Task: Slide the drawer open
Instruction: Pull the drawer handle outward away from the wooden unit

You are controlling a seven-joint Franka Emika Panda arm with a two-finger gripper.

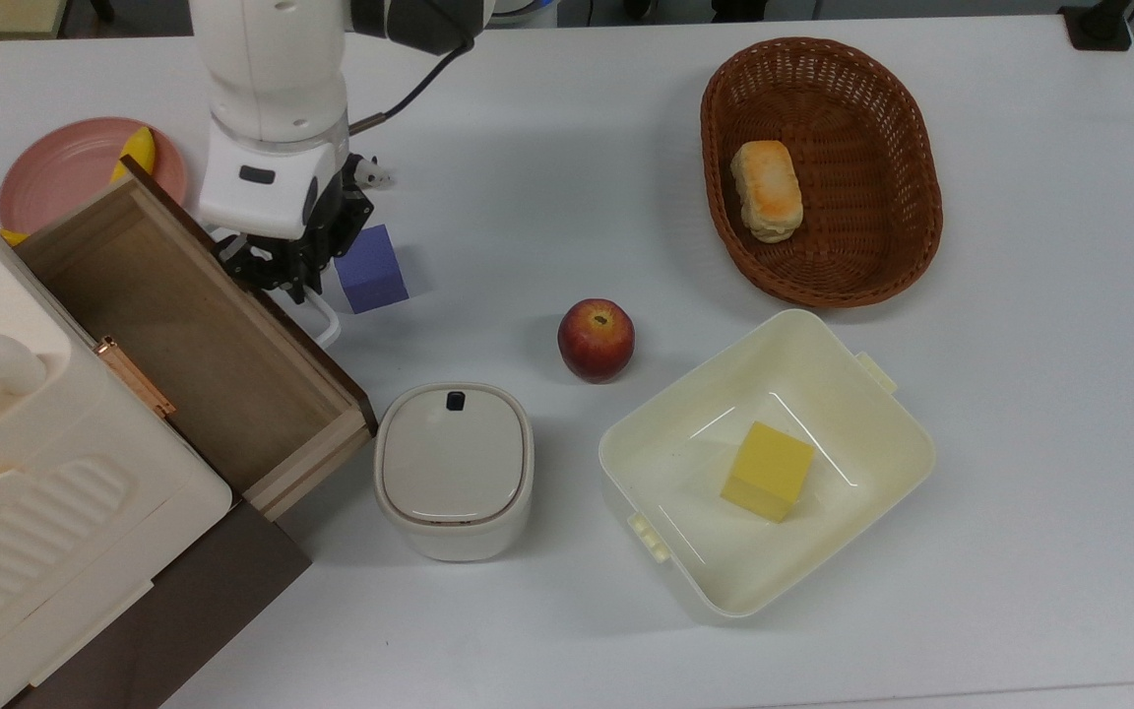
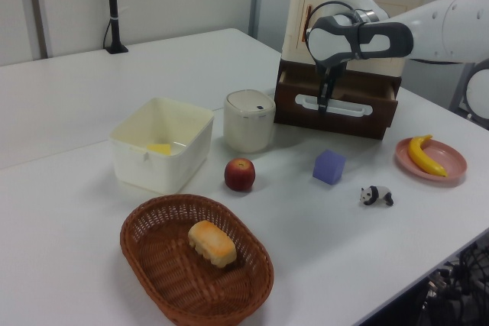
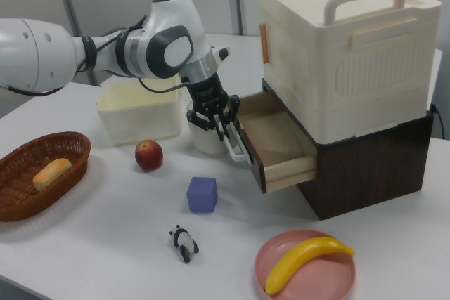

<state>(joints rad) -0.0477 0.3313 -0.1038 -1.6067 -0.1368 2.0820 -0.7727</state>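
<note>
- Progress: I'd say this one's mostly done. The drawer [image 1: 195, 340] is pulled well out of the dark brown base under the cream cabinet [image 3: 344, 47], and you can see its bare plywood floor, nothing in it.
- What's left, by my guess: maybe a bit more travel if it has any, then let go of the handle [image 1: 323, 320] and back off.
- Gripper [image 1: 283, 279]: it's down at the white loop handle on the drawer front, fingers pinched in on it as far as I can tell, with hardly any gap.
- Where it sits: top view's left side, sticking out of the base toward the purple cube [image 1: 369, 268], with its near corner just beside the lidded white pot [image 1: 453, 471].
- Direction: the front panel faces the top view's upper right; the long axis runs along that front, upper left to lower right, and it slides across that line.
</note>
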